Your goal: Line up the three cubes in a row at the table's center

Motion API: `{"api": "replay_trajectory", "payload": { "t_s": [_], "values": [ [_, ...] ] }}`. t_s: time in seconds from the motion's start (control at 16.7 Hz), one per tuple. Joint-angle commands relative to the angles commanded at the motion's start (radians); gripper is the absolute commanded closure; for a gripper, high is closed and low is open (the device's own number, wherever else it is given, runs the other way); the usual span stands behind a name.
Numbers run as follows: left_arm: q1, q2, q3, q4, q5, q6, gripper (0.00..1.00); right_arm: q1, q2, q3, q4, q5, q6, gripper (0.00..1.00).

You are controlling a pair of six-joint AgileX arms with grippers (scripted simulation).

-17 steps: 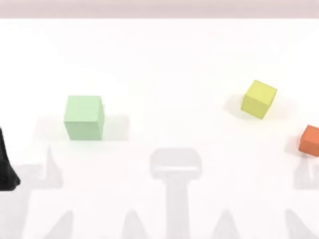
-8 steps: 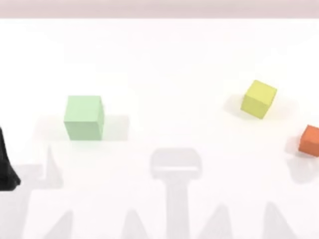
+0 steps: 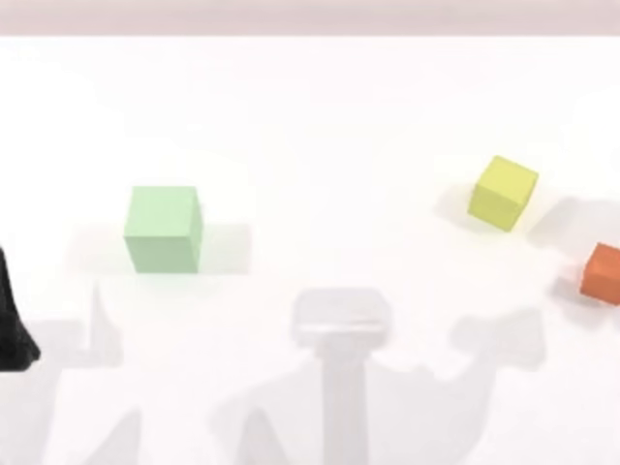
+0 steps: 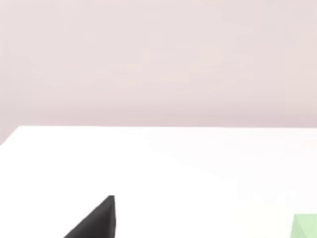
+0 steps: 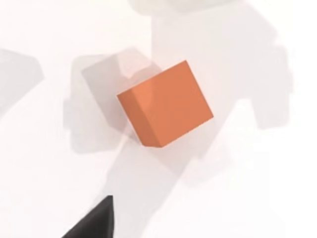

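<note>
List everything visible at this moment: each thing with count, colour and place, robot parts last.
large cube: 1, pale green, left part of the table, standing alone.
medium cube: 1, yellow-green, right part of the table, turned at an angle.
small cube: 1, orange, at the top view's right edge, nearer than the yellow-green one; in the middle of the right wrist view.
table: 1, white, with grey shadows across its near half.
left arm: 1, black, at the top view's left edge, apart from the green cube.
right gripper: only a dark fingertip shows in its wrist view, below the orange cube.
</note>
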Motion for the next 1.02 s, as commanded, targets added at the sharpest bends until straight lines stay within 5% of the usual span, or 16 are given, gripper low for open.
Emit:
{"api": "replay_trajectory", "payload": {
  "t_s": [0.54,1.02],
  "values": [
    [0.000,0.000,0.000,0.000,0.000,0.000,0.00,0.028,0.629,0.484,-0.358,0.001,-0.354,0.00],
    [0.000,0.000,0.000,0.000,0.000,0.000,0.00,0.025,0.694,0.544,-0.394,-0.001,-0.394,0.00]
  ]
}}
